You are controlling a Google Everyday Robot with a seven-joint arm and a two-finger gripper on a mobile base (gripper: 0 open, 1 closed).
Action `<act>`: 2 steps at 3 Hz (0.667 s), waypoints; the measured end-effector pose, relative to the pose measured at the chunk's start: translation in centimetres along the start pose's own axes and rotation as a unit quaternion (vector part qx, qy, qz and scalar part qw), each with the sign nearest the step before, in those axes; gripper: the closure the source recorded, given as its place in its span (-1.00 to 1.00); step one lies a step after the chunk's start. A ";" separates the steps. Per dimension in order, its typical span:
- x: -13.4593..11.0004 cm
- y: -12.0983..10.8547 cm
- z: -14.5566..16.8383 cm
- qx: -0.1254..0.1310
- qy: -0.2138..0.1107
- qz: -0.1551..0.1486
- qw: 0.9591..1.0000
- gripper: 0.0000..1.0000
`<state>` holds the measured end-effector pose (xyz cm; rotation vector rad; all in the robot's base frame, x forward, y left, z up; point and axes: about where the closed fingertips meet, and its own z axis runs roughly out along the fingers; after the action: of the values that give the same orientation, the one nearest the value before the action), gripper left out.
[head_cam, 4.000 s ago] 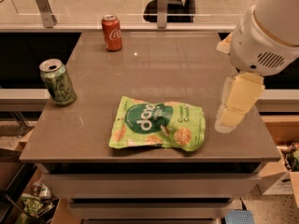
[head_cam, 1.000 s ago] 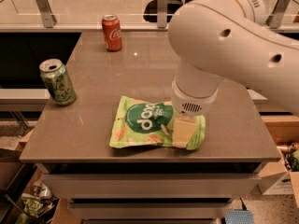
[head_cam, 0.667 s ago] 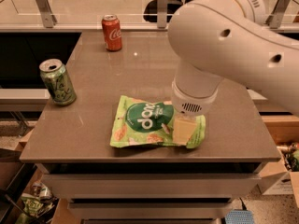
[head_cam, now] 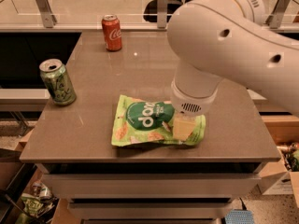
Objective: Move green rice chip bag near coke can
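Gripper (head_cam: 184, 127) sits on the right end of the green chip bag (head_cam: 145, 122); it's closed. Bag lies flat near the counter (head_cam: 93, 101) front edge, well apart from the coke can (head_cam: 112, 32) at back left. Prob light, soft, crinkly, slippery, so pinch an edge, not the middle.
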<state>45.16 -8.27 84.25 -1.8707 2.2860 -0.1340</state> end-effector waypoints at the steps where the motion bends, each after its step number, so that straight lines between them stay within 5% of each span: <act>1: -0.1 -0.1 -0.3 0.001 0.003 -0.002 1.000 1.00; 2: -0.2 -1.2 -1.4 0.009 0.002 -0.007 1.000 1.00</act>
<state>46.07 -8.34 85.86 -1.8797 2.2679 -0.1607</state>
